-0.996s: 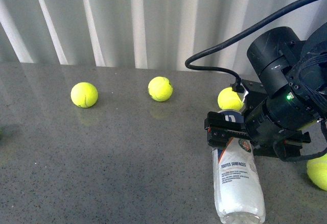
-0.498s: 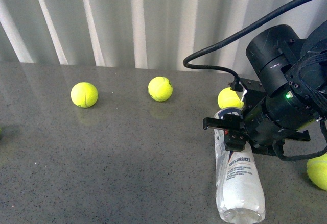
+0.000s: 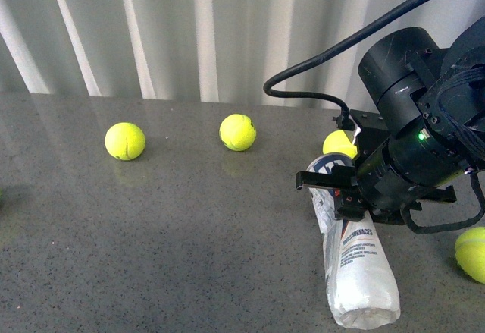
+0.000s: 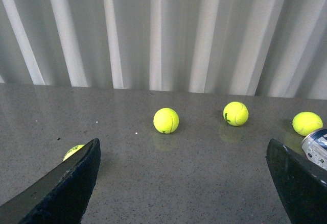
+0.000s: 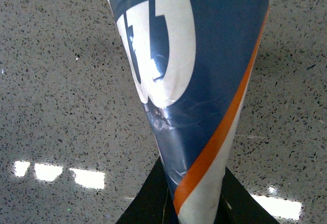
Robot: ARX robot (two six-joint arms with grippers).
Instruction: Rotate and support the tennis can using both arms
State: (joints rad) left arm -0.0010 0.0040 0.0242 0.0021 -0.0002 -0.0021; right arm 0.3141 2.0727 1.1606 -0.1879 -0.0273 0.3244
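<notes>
The tennis can (image 3: 356,261) lies on the grey table at the right in the front view, its white-labelled body pointing toward the front edge and its navy end lifted a little. My right gripper (image 3: 333,189) is shut on the can near that navy end; the black right arm (image 3: 413,147) sits over it. In the right wrist view the can's navy, white and orange label (image 5: 184,81) fills the frame between the black fingers (image 5: 148,203). My left gripper (image 4: 184,183) is open and empty over bare table; the can's end (image 4: 317,147) shows at the edge of the left wrist view.
Yellow-green tennis balls lie on the table: one at the left (image 3: 125,141), one in the middle (image 3: 238,132), one behind the right arm (image 3: 339,145), one at the right edge (image 3: 473,253). A white corrugated wall (image 3: 189,29) stands behind the table.
My right gripper has turned the tennis can: its near end has swung right and its navy end has come up and leftward. The arm has shifted slightly left.
</notes>
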